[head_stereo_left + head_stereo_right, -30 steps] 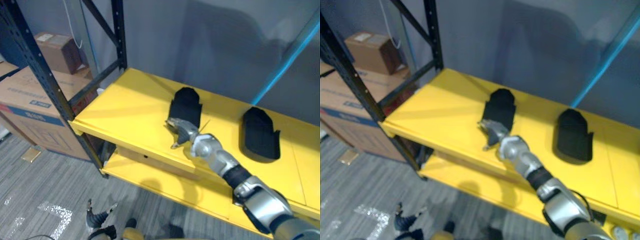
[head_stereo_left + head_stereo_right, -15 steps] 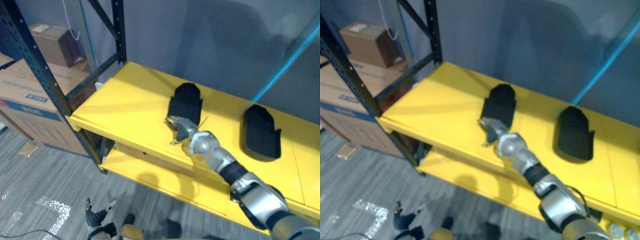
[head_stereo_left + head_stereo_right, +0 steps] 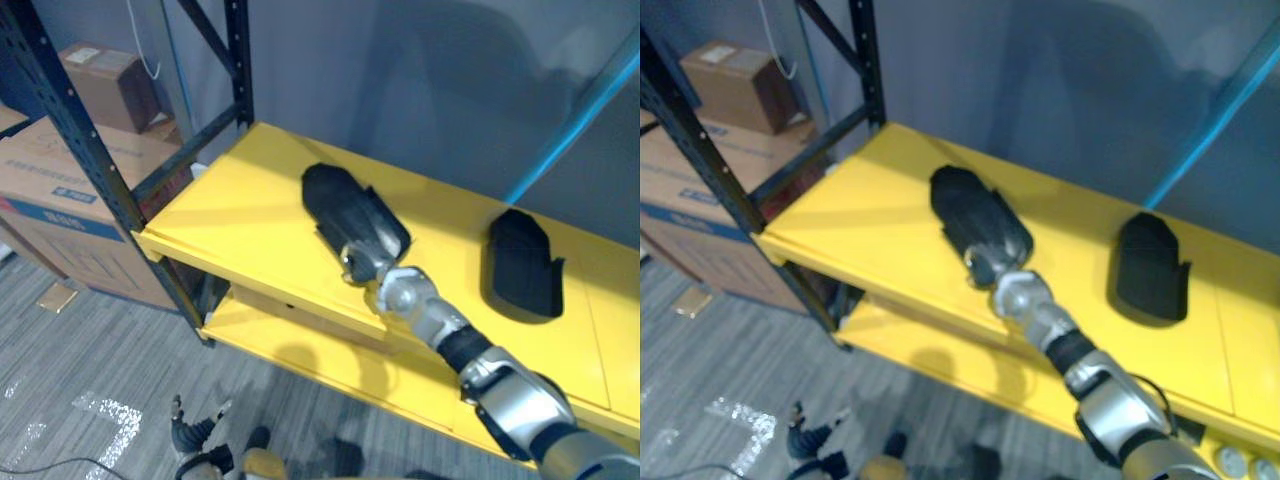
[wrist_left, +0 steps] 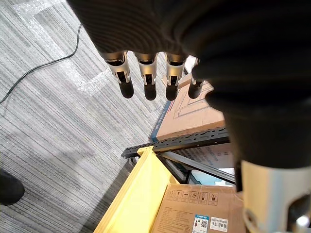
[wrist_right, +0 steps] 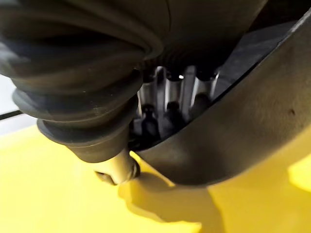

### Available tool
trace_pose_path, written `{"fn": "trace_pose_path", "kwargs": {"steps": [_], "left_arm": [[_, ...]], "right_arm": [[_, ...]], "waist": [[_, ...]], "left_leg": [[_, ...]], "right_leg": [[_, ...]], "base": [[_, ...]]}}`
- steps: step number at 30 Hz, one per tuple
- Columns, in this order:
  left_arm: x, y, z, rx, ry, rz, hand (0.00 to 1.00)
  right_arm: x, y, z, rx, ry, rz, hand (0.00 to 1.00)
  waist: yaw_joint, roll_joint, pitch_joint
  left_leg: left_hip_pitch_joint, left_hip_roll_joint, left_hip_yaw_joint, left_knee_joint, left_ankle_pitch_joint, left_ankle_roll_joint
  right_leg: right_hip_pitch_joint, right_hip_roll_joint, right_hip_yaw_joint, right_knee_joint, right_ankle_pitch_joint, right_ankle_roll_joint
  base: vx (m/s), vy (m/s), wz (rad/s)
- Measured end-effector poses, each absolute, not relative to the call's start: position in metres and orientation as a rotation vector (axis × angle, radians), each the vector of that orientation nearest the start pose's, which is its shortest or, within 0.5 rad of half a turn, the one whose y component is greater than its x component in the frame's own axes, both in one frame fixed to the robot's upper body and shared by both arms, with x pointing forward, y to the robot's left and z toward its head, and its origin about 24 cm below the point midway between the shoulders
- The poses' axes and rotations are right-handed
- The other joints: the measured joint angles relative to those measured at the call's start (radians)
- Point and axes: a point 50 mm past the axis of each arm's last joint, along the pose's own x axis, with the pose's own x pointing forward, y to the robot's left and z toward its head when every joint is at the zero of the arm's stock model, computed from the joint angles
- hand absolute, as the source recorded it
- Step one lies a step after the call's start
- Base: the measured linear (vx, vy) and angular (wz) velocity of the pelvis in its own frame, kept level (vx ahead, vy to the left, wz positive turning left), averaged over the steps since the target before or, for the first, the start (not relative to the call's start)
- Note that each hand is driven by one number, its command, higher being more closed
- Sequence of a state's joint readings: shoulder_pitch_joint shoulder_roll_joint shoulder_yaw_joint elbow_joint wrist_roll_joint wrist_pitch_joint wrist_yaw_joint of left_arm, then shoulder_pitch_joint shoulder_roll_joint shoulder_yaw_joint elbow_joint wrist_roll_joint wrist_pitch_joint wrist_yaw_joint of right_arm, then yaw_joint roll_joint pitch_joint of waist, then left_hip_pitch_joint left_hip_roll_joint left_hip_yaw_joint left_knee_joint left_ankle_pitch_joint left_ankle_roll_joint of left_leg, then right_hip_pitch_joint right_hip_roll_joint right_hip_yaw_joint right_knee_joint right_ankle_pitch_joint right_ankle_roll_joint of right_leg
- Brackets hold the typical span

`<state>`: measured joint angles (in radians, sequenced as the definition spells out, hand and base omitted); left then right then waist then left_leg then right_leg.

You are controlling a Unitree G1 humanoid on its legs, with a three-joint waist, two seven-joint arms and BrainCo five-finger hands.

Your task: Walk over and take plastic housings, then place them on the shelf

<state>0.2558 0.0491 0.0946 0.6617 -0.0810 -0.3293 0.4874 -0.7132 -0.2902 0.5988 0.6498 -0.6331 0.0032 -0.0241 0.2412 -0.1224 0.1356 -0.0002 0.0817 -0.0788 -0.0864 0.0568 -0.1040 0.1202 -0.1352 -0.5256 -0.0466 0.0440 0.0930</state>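
Right wrist view, fingers (image 5: 166, 115) curled on plastic housing (image 5: 238, 131) rim; yellow shelf (image 5: 48, 194) beneath

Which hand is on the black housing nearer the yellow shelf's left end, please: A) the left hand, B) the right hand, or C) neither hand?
B: the right hand grips the near end of that black housing on the yellow shelf, while the left hand hangs open above the floor.

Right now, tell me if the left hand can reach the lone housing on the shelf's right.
Probably not: the left hand hangs low over the floor, well away from that housing on the shelf.
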Motion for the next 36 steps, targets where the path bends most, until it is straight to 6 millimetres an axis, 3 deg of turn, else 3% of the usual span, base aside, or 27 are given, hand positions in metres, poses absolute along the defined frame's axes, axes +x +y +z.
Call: {"fn": "trace_pose_path", "kwargs": {"steps": [10,25,32,33,36], "left_arm": [[0.115,0.219,-0.107,0.107,0.567,0.688,0.00],[0.118,0.208,-0.108,0.063,0.569,0.672,0.00],[0.120,0.207,-0.107,0.054,0.561,0.673,0.00],[0.120,0.207,-0.106,0.053,0.556,0.672,0.00],[0.123,0.207,-0.104,0.049,0.541,0.671,0.00]], "right_arm": [[0.355,-0.086,0.070,-1.195,-0.143,0.440,1.00],[0.369,-0.100,0.070,-0.756,0.090,0.146,1.00],[0.374,-0.100,0.077,-0.597,0.173,0.102,1.00],[0.376,-0.100,0.079,-0.561,0.192,0.097,0.00],[0.377,-0.099,0.080,-0.488,0.228,0.091,0.00]], "waist": [[0.005,-0.002,0.011],[0.019,0.013,0.021],[0.018,0.013,0.022],[0.018,0.013,0.022],[0.018,0.016,0.024]], "left_leg": [[0.000,-0.002,-0.003,0.000,0.000,0.000],[0.002,-0.003,-0.020,0.000,0.007,0.001],[0.002,0.000,-0.018,0.000,0.007,0.000],[0.003,0.000,-0.017,0.000,0.007,0.000],[0.005,0.002,-0.016,0.000,0.007,0.000]], "right_leg": [[0.002,-0.002,-0.004,0.000,0.000,0.000],[0.015,-0.003,-0.021,0.000,0.000,0.000],[0.015,-0.003,-0.021,0.000,0.000,0.001],[0.015,-0.002,-0.020,0.000,0.000,0.001],[0.015,-0.002,-0.018,0.000,0.000,0.000]], "base": [[0.00,0.000,0.00],[0.00,0.001,0.03],[0.00,0.000,0.00],[0.00,0.000,0.00],[0.00,0.000,0.00]]}}
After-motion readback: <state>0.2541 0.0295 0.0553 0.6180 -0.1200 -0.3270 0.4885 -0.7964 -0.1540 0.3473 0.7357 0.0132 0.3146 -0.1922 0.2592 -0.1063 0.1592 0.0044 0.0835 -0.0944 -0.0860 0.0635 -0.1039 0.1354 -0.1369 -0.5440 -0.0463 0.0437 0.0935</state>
